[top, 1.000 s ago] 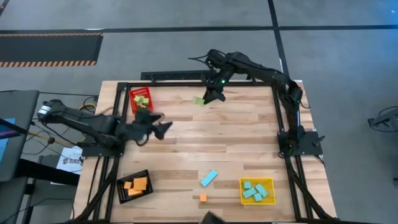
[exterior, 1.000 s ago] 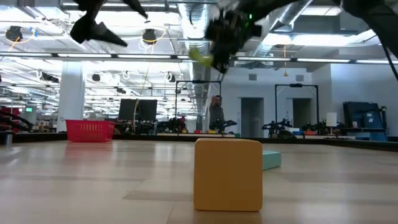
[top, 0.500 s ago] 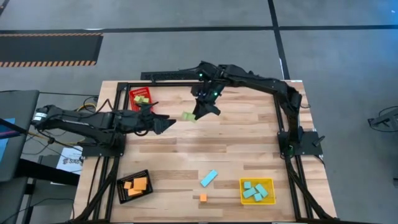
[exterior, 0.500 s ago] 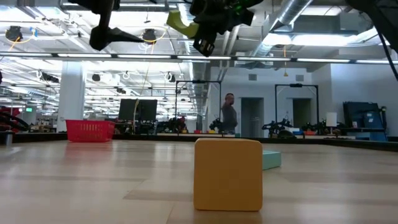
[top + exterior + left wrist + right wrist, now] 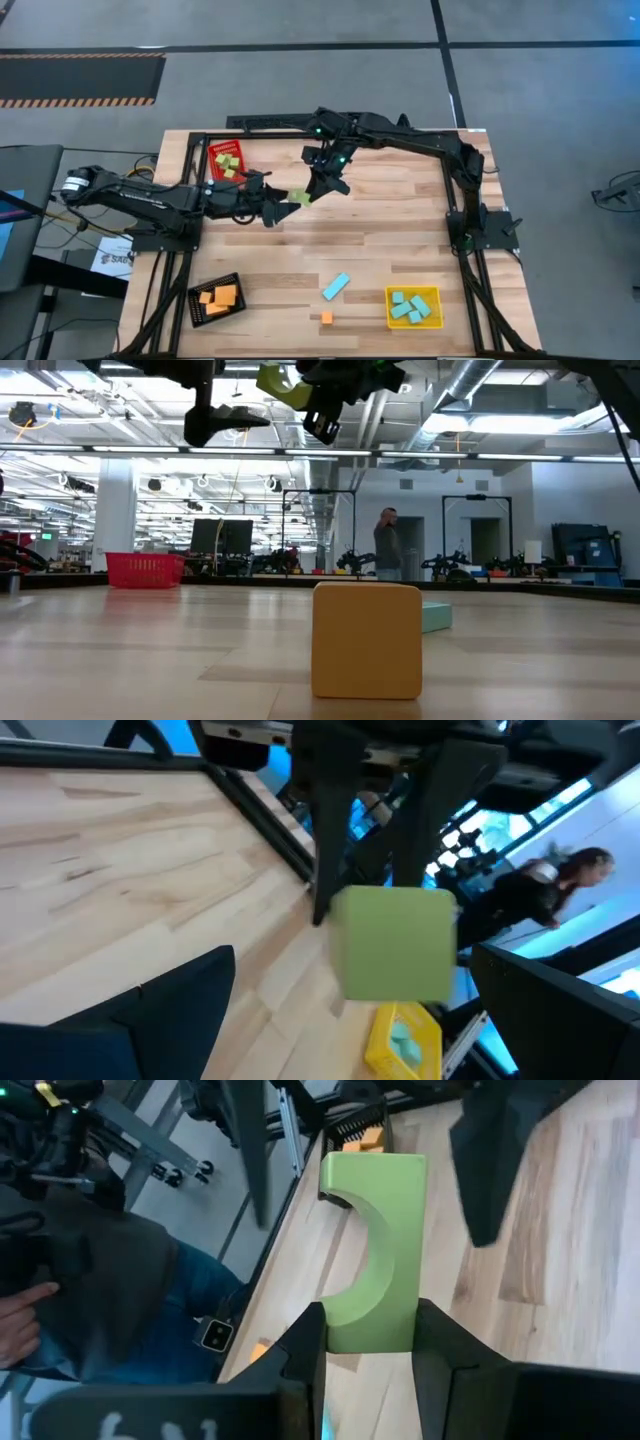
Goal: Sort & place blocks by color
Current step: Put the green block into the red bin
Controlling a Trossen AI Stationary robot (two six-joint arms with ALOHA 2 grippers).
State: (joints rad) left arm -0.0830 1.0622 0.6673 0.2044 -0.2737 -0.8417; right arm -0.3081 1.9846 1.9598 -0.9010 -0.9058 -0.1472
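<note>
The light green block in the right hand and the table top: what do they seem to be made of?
Light green arch-cut block, held by the right hand: probably painted wood or plastic, its faces smooth, matte and evenly coloured. Table top: pale wooden planks, with visible grain and seams.

Green block (image 5: 299,196) aloft, most others binned.

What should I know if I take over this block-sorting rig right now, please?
Right gripper: shut on a light green block, held in the air over the table's far middle.
Left gripper: open, right beside that block, looks like a handover.
Done: green blocks in the red bin, orange blocks in the black bin, cyan blocks in the yellow bin.
Left: the held green block, the cyan bar, one orange cube on the table.
</note>
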